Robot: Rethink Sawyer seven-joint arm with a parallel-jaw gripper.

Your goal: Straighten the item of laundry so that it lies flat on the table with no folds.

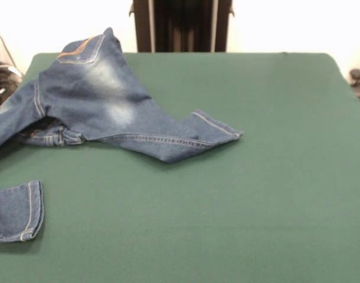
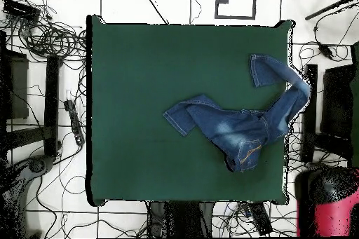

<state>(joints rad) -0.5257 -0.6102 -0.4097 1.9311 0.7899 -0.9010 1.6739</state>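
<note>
front and overhead views: the jeans (image 1: 103, 97) (image 2: 238, 124) lie crumpled at the upper left of the front frame, on the right half of the green table (image 1: 239, 200) (image 2: 140, 96) seen from above. one leg points toward the table's middle; the other bends over the edge and back. the gripper appears in neither view, so its state cannot be told.

A pair of jeans (image 1: 103, 100) lies on a table (image 1: 239, 194), toward its left side in the front view. One leg reaches toward the table's middle. The other leg runs off the table's left edge and curls back on, nearer the front edge.
</note>
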